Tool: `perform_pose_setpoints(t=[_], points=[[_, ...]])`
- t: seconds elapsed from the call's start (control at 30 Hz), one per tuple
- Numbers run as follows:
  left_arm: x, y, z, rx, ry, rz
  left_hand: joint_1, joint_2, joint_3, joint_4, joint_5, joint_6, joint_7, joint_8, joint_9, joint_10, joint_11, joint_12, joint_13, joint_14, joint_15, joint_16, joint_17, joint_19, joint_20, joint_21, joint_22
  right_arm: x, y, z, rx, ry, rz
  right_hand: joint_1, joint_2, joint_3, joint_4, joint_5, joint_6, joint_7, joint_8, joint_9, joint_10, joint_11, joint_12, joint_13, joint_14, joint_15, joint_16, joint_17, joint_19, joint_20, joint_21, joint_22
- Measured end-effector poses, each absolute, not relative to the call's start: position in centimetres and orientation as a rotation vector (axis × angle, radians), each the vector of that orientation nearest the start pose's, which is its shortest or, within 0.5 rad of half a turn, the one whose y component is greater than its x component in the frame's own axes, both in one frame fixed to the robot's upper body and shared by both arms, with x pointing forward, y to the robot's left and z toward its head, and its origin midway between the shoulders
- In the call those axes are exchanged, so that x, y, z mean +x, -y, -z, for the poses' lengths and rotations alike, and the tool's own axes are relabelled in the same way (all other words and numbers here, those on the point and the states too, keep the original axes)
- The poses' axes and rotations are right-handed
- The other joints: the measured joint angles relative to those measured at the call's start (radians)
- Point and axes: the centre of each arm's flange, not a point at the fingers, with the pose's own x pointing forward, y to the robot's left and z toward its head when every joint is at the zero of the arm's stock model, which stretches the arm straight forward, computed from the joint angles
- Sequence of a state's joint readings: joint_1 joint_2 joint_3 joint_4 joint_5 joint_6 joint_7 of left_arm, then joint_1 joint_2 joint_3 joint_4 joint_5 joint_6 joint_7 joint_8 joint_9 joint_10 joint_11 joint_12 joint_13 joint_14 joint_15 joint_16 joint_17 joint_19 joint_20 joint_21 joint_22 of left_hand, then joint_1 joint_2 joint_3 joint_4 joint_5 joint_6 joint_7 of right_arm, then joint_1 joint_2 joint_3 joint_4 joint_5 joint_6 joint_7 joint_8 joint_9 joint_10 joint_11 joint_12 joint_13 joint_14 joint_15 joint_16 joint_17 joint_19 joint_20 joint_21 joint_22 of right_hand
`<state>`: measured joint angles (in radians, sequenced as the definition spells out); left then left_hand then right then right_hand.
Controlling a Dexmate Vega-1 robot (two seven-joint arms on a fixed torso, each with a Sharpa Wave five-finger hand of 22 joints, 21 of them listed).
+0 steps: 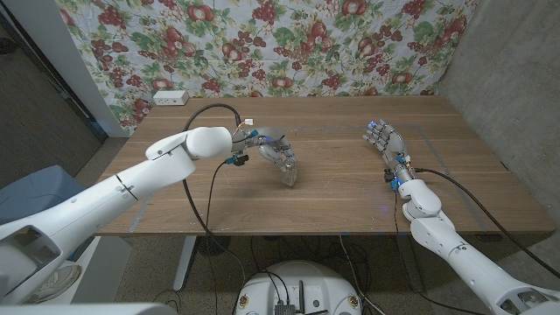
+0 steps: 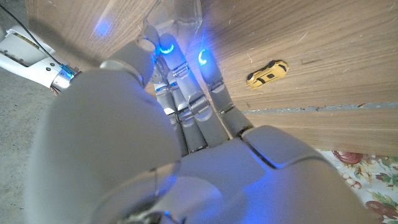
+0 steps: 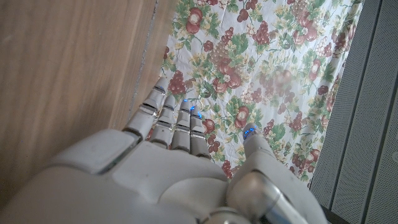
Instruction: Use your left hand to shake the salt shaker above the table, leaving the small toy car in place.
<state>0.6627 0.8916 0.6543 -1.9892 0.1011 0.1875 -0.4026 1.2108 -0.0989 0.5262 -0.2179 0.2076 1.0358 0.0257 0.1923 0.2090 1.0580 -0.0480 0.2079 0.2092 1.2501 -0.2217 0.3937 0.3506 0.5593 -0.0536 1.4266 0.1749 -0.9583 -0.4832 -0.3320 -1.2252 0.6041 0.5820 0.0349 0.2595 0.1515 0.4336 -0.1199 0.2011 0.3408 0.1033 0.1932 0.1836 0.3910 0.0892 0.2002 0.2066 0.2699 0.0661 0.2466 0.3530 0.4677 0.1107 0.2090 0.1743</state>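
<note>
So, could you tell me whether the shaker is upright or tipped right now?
Tipped. In the head view the left hand holds the shaker slanted, one end angled down toward the table.

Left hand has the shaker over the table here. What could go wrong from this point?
1. The salt shaker is clear and looks smooth, held tilted in the left hand; hard shaking might let it slip and drop onto the table.
2. The toy car lies on the wood near that hand; a low sweep could nudge it out of place.
</note>
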Motion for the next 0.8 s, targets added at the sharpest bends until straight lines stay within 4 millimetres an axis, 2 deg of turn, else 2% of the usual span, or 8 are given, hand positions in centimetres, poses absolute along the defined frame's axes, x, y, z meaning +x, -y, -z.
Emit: perform_pose_setpoints(t=[0.3,0.4,0.47,0.5,0.7,0.8], points=[[55.02,-15.25,-3.63,1.262,0.524,0.595,-0.002,0.002,0.0,0.0,-0.001,-0.011,0.011,-0.002,0.002,0.0,0.0,0.004,0.0,-0.007,0.007,-0.007,0.001,-0.009,0.001,-0.008,0.0,62.34,31.4,7.99,0.049,0.73,-0.139,0.0,0.0,0.0,0.0,0.0,0.0,0.0,0.0,0.0,0.0,0.0,0.0,0.0,0.0,0.0,0.0,0.0,0.0,0.0,0.0,0.0],[55.1,-15.25,-3.57,1.265,0.52,0.599,-0.006,0.006,0.006,-0.006,-0.002,-0.027,0.027,-0.006,0.015,0.0,0.0,-0.003,0.0,-0.021,0.016,-0.022,0.0,-0.024,0.002,-0.022,-0.003,62.34,31.4,8.0,0.049,0.729,-0.138,0.0,0.0,0.0,0.0,0.0,0.0,0.0,0.0,0.0,0.0,0.0,0.0,0.0,0.0,0.0,0.0,0.0,0.0,0.0,0.0,0.0],[55.12,-15.19,-3.52,1.27,0.516,0.603,-0.01,0.011,0.01,-0.01,0.005,-0.04,0.04,-0.009,0.028,-0.012,0.011,-0.011,0.002,-0.036,0.029,-0.035,-0.002,-0.042,0.005,-0.033,-0.003,62.33,31.4,7.99,0.049,0.73,-0.138,0.0,0.0,0.0,0.0,0.0,0.0,0.0,0.0,0.0,-0.004,-0.004,0.0,0.0,0.0,0.0,0.0,0.0,0.0,0.0,0.0,0.0],[55.12,-15.19,-3.51,1.271,0.515,0.603,0.006,0.029,0.01,-0.01,0.006,-0.046,0.045,-0.012,0.037,-0.029,0.012,-0.016,0.017,-0.044,0.036,-0.042,-0.002,-0.049,0.005,-0.039,-0.003,62.33,31.4,7.98,0.05,0.73,-0.138,0.0,0.0,0.0,0.0,0.0,0.0,0.0,0.0,0.0,-0.006,-0.006,0.0,0.0,0.0,0.0,0.0,0.0,0.0,0.0,0.0,0.0],[55.22,-15.26,-3.5,1.297,0.503,0.599,0.024,0.076,0.011,-0.008,0.009,-0.123,0.035,-0.015,0.048,-0.11,0.007,-0.023,0.058,-0.139,0.053,-0.067,-0.008,-0.092,0.006,-0.079,-0.008,62.33,31.38,7.98,0.048,0.729,-0.138,0.0,0.0,0.004,-0.004,0.0,0.0,0.0,0.0,0.0,-0.006,-0.005,0.0,0.0,0.0,0.0,0.0,0.0,0.0,0.0,0.0,0.0],[55.21,-15.21,-3.57,1.306,0.51,0.604,0.05,0.108,0.006,-0.003,0.01,-0.162,0.034,-0.015,0.042,-0.155,0.005,-0.024,0.06,-0.19,0.078,-0.073,0.007,-0.109,0.008,-0.096,-0.006,62.33,31.37,7.98,0.048,0.729,-0.138,0.0,0.0,0.004,-0.004,0.0,0.0,0.0,0.0,0.0,-0.005,-0.005,0.0,0.0,0.0,0.0,0.0,0.0,0.0,0.0,0.0,0.0]])
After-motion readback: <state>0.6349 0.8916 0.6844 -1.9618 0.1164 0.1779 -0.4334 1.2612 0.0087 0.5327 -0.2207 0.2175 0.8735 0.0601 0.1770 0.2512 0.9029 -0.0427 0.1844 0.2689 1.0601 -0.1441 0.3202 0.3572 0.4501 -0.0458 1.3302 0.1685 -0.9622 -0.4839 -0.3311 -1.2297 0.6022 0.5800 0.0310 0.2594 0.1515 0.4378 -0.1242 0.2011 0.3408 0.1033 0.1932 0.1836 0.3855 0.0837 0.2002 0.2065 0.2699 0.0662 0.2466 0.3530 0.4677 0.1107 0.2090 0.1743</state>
